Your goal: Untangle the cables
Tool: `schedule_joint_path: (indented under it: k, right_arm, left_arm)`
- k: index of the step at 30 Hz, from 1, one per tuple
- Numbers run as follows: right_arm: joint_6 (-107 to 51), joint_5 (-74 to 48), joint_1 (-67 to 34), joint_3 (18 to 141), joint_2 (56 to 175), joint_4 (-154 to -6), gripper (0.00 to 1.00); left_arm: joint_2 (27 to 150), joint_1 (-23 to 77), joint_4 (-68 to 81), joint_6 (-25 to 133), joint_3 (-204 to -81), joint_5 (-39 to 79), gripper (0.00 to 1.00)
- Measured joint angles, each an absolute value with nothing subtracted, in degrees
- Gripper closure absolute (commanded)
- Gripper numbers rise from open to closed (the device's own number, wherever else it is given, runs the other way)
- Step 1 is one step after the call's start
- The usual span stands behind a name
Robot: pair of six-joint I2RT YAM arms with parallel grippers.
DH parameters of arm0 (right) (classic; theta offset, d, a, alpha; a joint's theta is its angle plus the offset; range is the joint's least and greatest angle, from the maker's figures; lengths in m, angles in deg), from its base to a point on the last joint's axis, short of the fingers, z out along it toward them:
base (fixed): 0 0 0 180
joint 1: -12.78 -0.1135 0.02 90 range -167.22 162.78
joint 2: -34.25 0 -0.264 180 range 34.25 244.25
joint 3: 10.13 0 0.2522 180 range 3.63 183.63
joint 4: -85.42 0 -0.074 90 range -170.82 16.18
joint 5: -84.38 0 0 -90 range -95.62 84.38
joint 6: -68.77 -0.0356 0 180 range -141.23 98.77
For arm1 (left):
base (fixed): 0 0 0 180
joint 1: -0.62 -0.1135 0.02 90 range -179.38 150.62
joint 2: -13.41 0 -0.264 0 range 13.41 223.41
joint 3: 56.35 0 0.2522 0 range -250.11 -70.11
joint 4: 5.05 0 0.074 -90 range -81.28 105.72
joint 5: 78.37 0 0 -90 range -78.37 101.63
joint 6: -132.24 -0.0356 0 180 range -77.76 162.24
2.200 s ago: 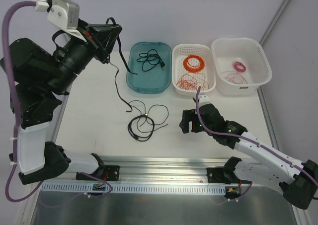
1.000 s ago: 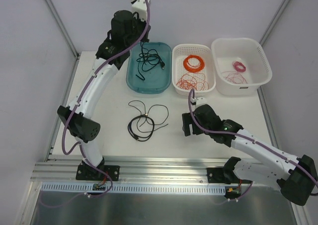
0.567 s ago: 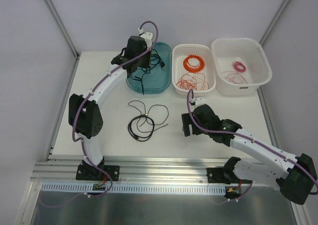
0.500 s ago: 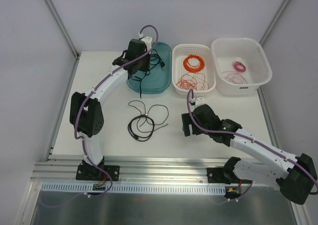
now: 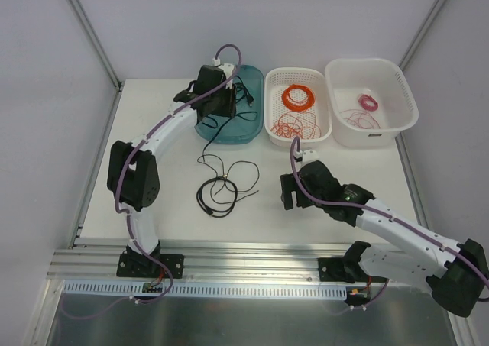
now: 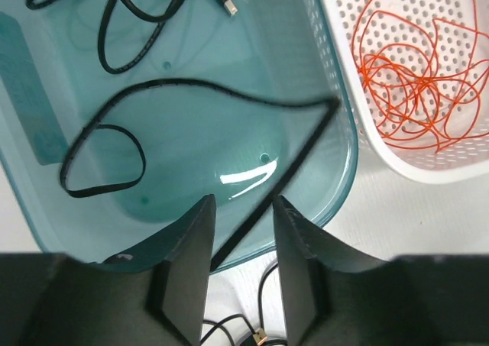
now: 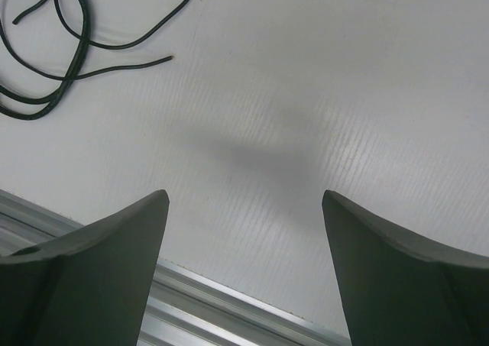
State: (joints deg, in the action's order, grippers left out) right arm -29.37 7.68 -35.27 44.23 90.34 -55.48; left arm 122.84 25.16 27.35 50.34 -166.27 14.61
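Left gripper (image 6: 243, 205) above teal tray (image 6: 229, 143), fingers slightly parted, black cord (image 6: 296, 159) passing loose between; right gripper (image 7: 244, 197) gapes empty, we note cables (image 7: 79, 48) at its 10 o'clock

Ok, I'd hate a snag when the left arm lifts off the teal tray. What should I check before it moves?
1. Jaws of the left pincer apart: ok.
2. The thin black cord free of that pincer: cannot tell; it runs between the fingers.
3. Cord wholly inside the teal plastic tray: not ok; it crosses the near rim.
4. Cord's hanging end separate from the loose black cable bundle on the table: cannot tell.
5. The right pincer open and empty: ok.
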Motion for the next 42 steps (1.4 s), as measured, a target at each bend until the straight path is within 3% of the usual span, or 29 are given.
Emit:
schedule_joint_path:
  k: [5,21,26,42]
  right_arm:
    - [-29.9,7.7,-35.3,44.2,89.2,-54.8,0.14]
    - [-30.9,7.4,-35.3,44.2,87.3,-54.5,0.14]
    - [-31.1,7.2,-35.3,44.2,87.3,-54.9,0.14]
    - [-31.1,7.9,-35.3,44.2,86.0,-52.3,0.14]
  left_arm:
    - [117.6,25.2,27.0,51.4,-164.0,14.2,0.33]
    - [101.0,25.9,26.9,55.9,-137.6,14.5,0.16]
    - [101.5,31.0,24.1,49.8,-135.4,14.0,0.17]
    - [116.2,40.4,12.3,28.3,-135.5,0.3,0.37]
